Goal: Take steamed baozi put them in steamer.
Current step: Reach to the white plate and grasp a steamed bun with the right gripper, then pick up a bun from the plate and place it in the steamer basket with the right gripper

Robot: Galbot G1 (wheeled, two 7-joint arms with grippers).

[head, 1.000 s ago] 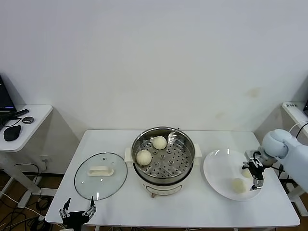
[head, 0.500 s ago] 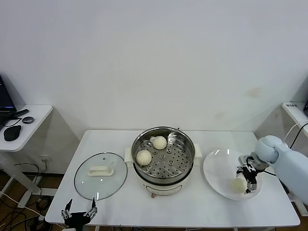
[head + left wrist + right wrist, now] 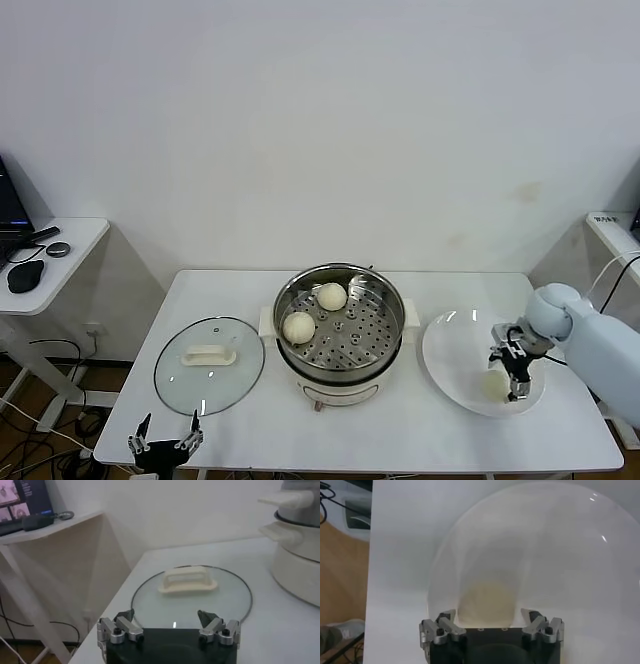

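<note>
hovering wide open over a bun [image 3: 494,382] near the plate [image 3: 452,352] edge, the right gripper [image 3: 512,375]; left gripper [image 3: 163,444] open at the table edge

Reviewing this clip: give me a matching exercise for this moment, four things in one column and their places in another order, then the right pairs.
Things:
1. glass lid
2. two baozi
3. right gripper
4. left gripper

Places:
A. on the perforated tray inside the steamer
B. flat on the table, left of the steamer
C. low at the table's front left edge, parked
D. over the white plate, open around a baozi

Pairs: 1-B, 2-A, 3-D, 4-C
</note>
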